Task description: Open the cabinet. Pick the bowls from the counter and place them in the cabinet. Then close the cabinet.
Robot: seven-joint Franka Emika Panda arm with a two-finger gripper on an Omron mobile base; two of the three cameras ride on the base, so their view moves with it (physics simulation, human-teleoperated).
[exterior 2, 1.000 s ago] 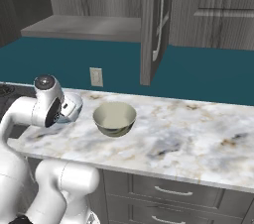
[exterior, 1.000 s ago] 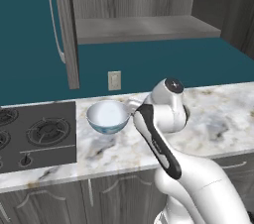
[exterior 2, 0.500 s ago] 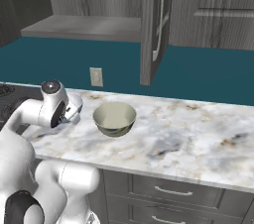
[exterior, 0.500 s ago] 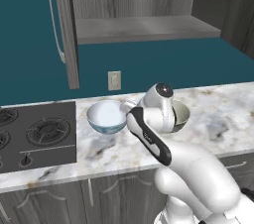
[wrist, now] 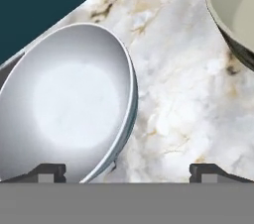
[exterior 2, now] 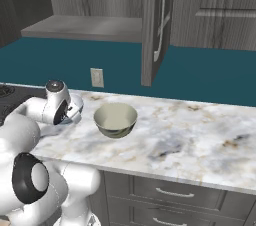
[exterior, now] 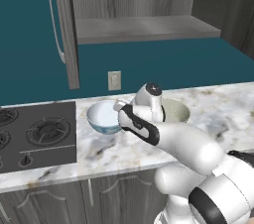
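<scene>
Simulated kitchen, teal back wall, white marble tabletop (exterior 2: pixel 190 140) with grey and tan veins; black cooktop (exterior: pixel 34 136) at its left end. Landmark: the white bowl.

Nearest: end effector (wrist: pixel 126 171) low over the tabletop, jaws spread wide, the white bowl's rim between them. One fingertip (wrist: pixel 47 171) sits over the inside of the white bowl, the other (wrist: pixel 208 171) over bare marble to that bowl's right. Contact with the rim: can't tell.

White bowl (exterior: pixel 103 116) upright on the tabletop just right of the cooktop edge, interior plain, bluish outside. Arm wrist (exterior: pixel 149 101) is between it and the cream-olive bowl (exterior 2: pixel 115 120), which stands upright on the tabletop, near the white bowl but apart from it.

Behind the white bowl: wall outlet (exterior: pixel 114 80) on the teal wall.

Above and beyond: cabinet (exterior: pixel 144 27), doors swung open, left door (exterior: pixel 67 25) edge-on with slim bar handle, right door (exterior 2: pixel 152 25) likewise. Shelf bare.
</scene>
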